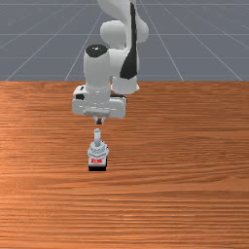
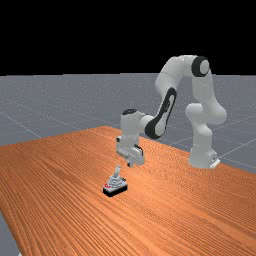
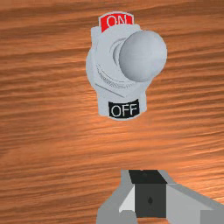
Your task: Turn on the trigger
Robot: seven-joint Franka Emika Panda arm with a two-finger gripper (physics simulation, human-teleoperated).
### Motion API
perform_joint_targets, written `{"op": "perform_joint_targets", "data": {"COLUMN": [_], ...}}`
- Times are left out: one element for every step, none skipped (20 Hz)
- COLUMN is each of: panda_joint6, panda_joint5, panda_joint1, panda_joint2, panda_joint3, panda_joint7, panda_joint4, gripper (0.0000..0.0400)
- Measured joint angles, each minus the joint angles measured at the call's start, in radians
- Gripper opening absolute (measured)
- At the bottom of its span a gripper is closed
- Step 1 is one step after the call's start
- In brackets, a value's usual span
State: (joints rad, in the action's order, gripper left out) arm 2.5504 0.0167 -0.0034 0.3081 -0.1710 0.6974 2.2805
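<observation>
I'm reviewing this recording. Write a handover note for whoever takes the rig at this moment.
Hand: shut, holding nothing, above the table on the OFF side of the switch, apart from its lever.
Switch: on the table; ON label on the side away from the arm's base, OFF label nearer the hand.
Done: hand set near the lever, which leans away from ON, so the switch looks off.
Left: probably lower the hand behind the lever and push it toward ON.
</observation>
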Motion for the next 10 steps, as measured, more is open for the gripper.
{"op": "perform_joint_targets", "data": {"panda_joint6": [-0.001,-0.002,-0.007,-0.015,-0.023,-0.029,-0.036,-0.043,-0.055,-0.07], "panda_joint5": [0.0,0.0,-0.001,-0.002,-0.002,-0.002,-0.001,-0.001,-0.001,0.0], "panda_joint1": [0.001,0.001,0.001,0.0,-0.001,-0.003,-0.003,-0.002,-0.001,0.0], "panda_joint2": [0.014,0.035,0.06,0.084,0.106,0.127,0.138,0.151,0.167,0.184], "panda_joint3": [0.001,0.002,0.002,0.002,0.001,0.001,0.002,0.003,0.004,0.003], "panda_joint7": [0.001,0.002,0.003,0.004,0.006,0.006,0.007,0.008,0.011,0.018], "panda_joint4": [-0.018,-0.042,-0.078,-0.118,-0.15,-0.181,-0.209,-0.236,-0.267,-0.294], "gripper": [0.0,0.0,0.0,0.0,0.0,0.0001,0.0011,0.0017,0.0016,0.0011]}}
